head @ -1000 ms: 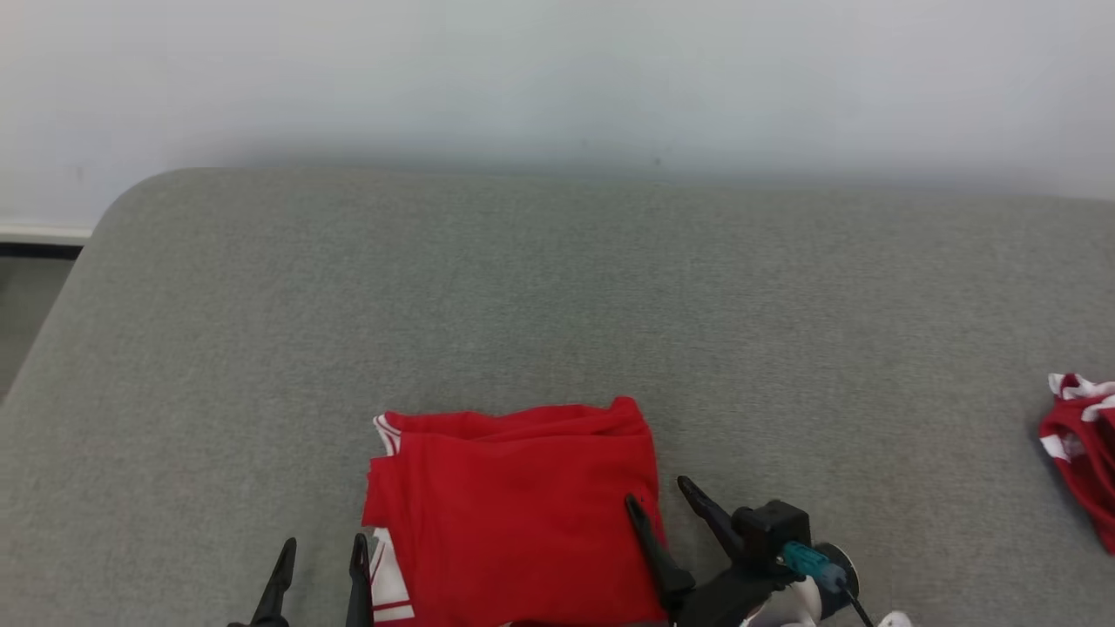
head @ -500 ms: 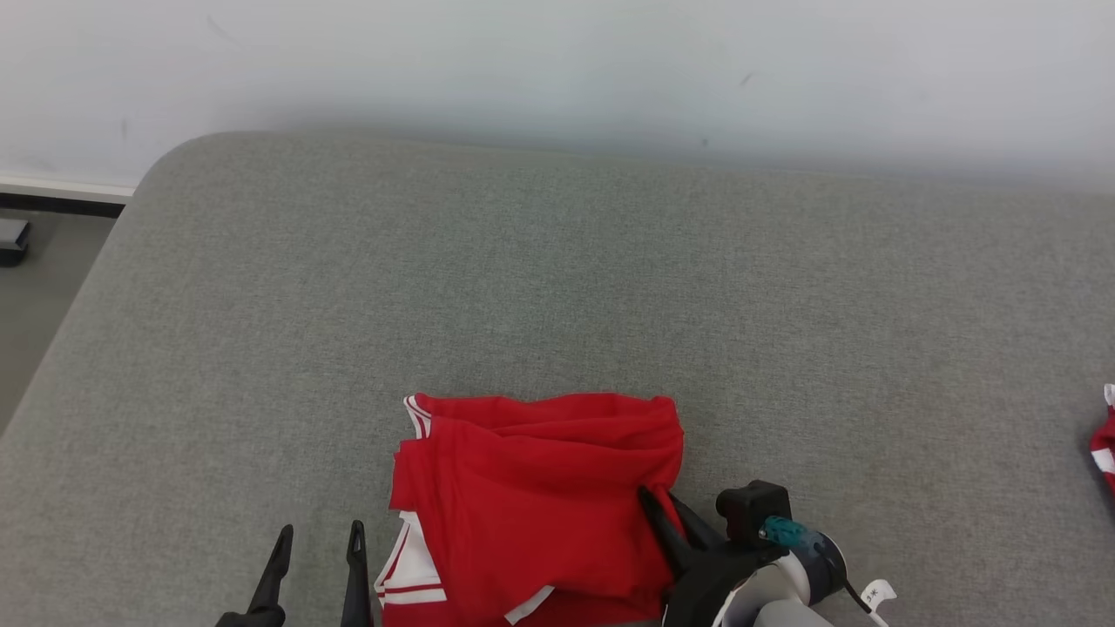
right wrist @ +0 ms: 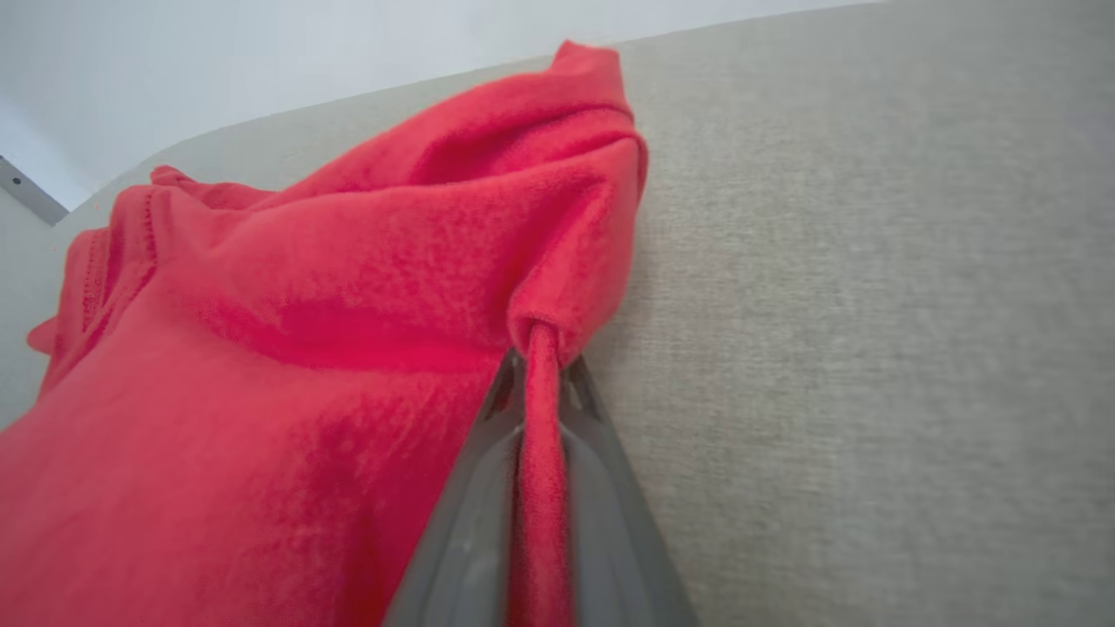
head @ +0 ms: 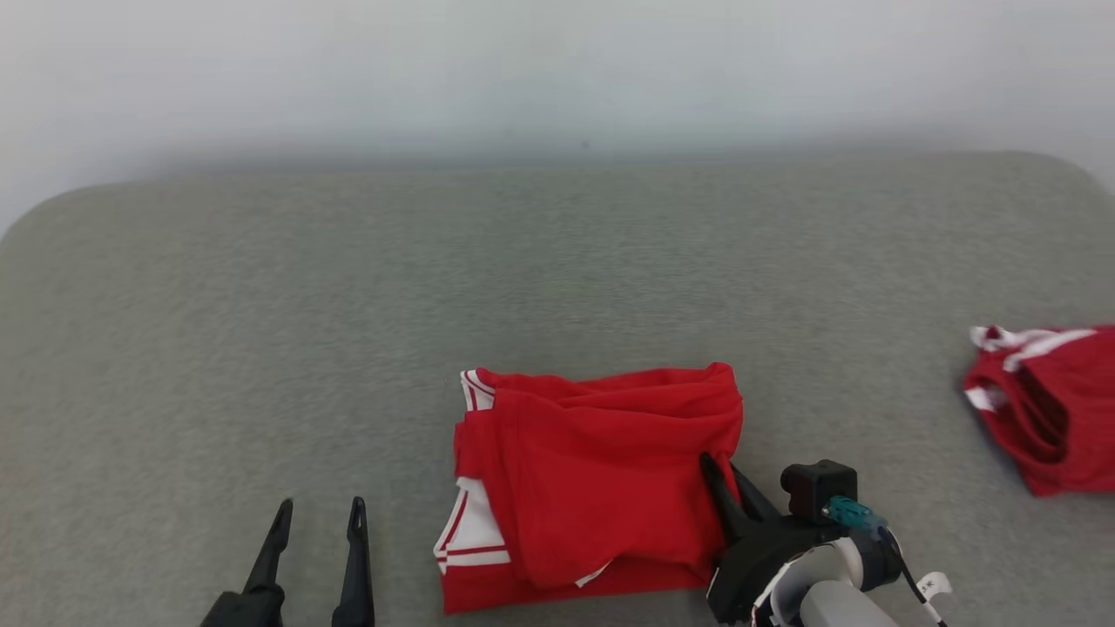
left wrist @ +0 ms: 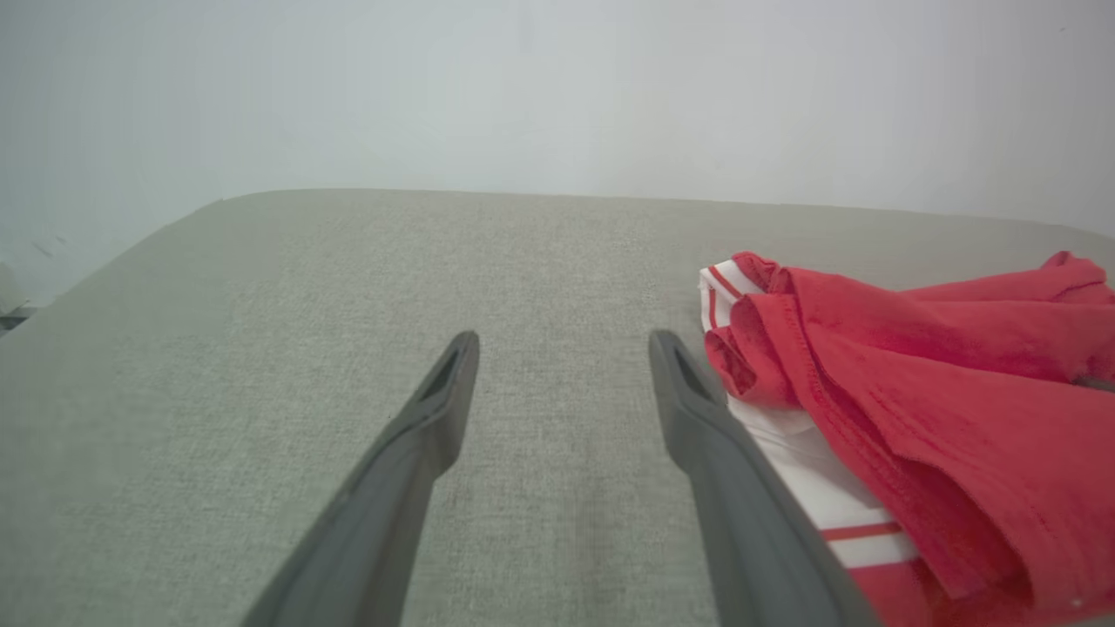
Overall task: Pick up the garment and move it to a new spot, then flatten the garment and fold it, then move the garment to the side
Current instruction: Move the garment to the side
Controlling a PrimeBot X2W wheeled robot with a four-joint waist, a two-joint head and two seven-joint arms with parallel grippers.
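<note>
A folded red jersey garment with white striped trim [head: 601,470] is seen lying on the grey cloth-covered tabletop [head: 523,279], close to its near edge and roughly midway across. The garment's right-hand edge is gripped by the right gripper [head: 723,475]. In the right wrist view its jaws are clenched on a thin bunched ridge of red cloth that runs between them.

The left gripper [head: 320,514] is held to the left of the garment and apart from it, with its jaws released and spread wide over the bare cover. The folded piece is slightly wider than deep, so its long axis is taken to run left to right.

The right arm is the nearer one and is already attached, so a sideways move is judged to fall to it. A second crumpled red-and-white garment [head: 1037,409] lies well to the right of the folded one. The layers may be pulled askew if the garment is drawn by that one edge.
</note>
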